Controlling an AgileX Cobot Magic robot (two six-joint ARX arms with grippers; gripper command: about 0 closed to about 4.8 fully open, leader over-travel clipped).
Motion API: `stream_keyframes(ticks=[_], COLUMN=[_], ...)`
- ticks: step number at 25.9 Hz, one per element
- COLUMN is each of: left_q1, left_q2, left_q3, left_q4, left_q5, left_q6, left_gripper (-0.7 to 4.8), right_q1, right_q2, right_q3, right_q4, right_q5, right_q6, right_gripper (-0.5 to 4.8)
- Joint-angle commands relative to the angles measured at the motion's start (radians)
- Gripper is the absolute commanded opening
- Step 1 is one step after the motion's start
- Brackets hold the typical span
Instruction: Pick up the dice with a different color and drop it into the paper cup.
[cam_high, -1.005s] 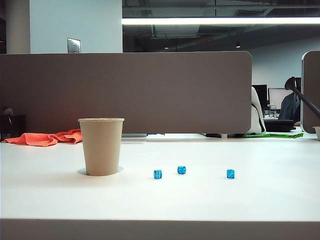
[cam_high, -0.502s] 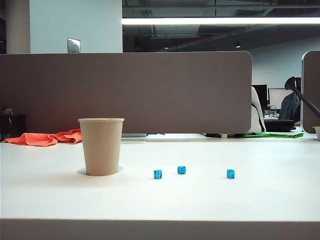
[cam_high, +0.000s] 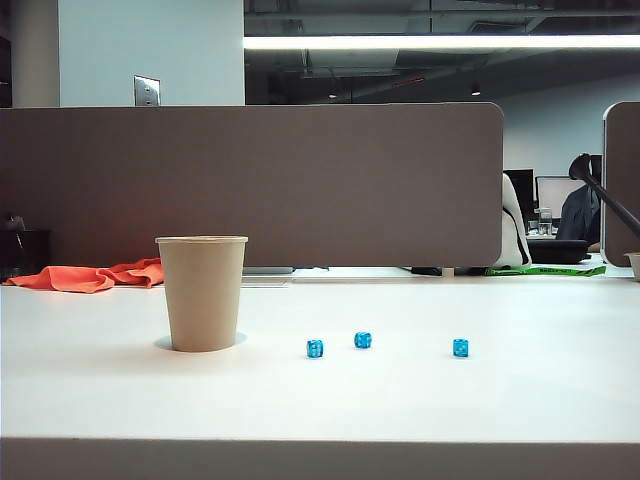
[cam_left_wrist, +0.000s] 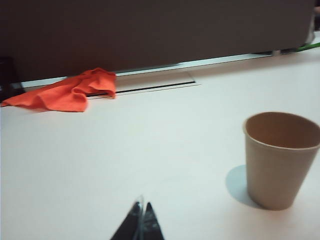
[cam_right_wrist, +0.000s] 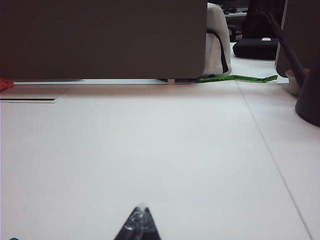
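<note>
The tan paper cup (cam_high: 201, 295) stands upright on the white table, left of centre, and it also shows in the left wrist view as the cup (cam_left_wrist: 280, 160) with its mouth open. Three blue dice (cam_high: 315, 348) (cam_high: 363, 340) (cam_high: 461, 347) lie in a row to its right. The dice with a different color is out of view in every frame. My left gripper (cam_left_wrist: 142, 206) is shut and empty, well above bare table, short of the cup and to its side. My right gripper (cam_right_wrist: 142, 209) is shut and empty over bare table. Neither arm appears in the exterior view.
An orange cloth (cam_high: 90, 277) (cam_left_wrist: 70, 92) lies at the back left by the brown partition (cam_high: 250, 185). A green strip (cam_right_wrist: 235, 78) and a dark stand (cam_right_wrist: 310, 100) sit at the far right.
</note>
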Motion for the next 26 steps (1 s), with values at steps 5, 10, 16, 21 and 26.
stream_keyframes(ticks=[5,10,16,21,26], left_q1=[0.049,0.196,0.306,0.31,0.31], left_q2=[0.001,0.001,0.001,0.001,0.001], left_q3=[0.003,0.003,0.003,0.003,0.003], left_q4=[0.032,0.065,0.079,0.095,0.095], left_q5=[-0.003,0.169,0.261,0.262,0.286], left_q6=[0.006,-0.025,-0.115,-0.164,-0.181], left_gripper=[-0.06,-0.06,-0.06,-0.06,-0.06], right_q1=[-0.001,-0.001,-0.001,-0.001,-0.001], right_q2=[-0.001,-0.001,-0.001,-0.001,-0.001], right_q3=[-0.002,-0.002,-0.002,-0.002,-0.002], right_q4=[0.018,0.018,0.018,0.018,0.018], right_q5=[-0.002,-0.004,-0.004,0.026,0.048], right_q6=[0.003,0.003,0.003,-0.024,-0.025], right_gripper=[-0.02,-0.02,-0.02,-0.02,-0.02])
